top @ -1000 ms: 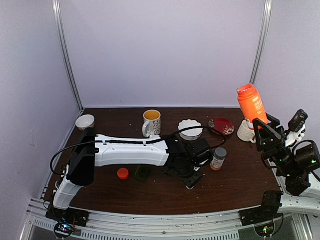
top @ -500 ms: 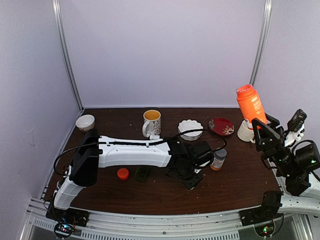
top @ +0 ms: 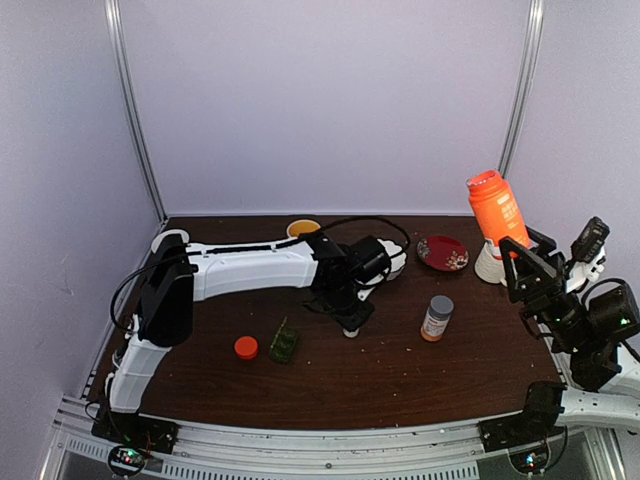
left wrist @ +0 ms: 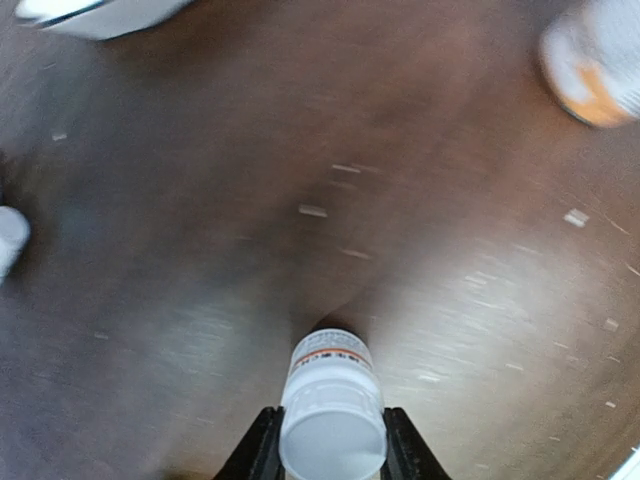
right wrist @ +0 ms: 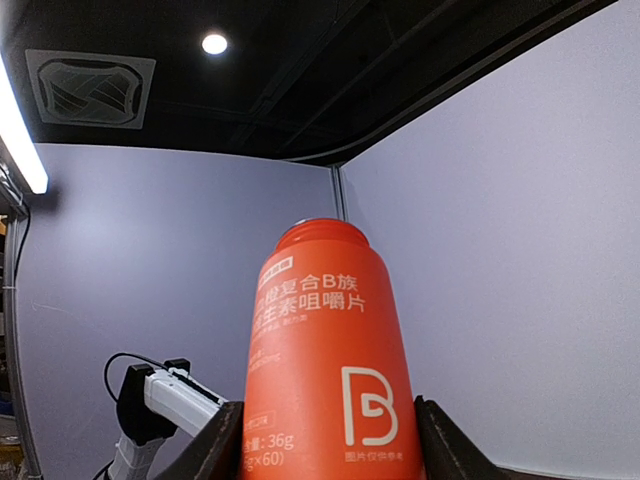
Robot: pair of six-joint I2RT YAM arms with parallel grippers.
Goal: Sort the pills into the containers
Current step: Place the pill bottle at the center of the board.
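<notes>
The left gripper (left wrist: pixel 330 445) has closed in on a small white plastic bottle with an orange-banded label (left wrist: pixel 333 400) and now clamps it. A second ago it stood wider, low over the middle of the dark wooden bench (top: pixel 400 385). The arm has since swung farther and left, taking the bottle along. The dark green compartmented pill box (top: pixel 284 343) lies nearer and to the left, beside a round orange cap (top: pixel 245 347). The right gripper (right wrist: pixel 330 448) is clamped on a tall orange bottle (right wrist: pixel 330 350), raised at the right. With a bottle in hand, the next step is probably to carry it toward a white bowl at the far side.
</notes>
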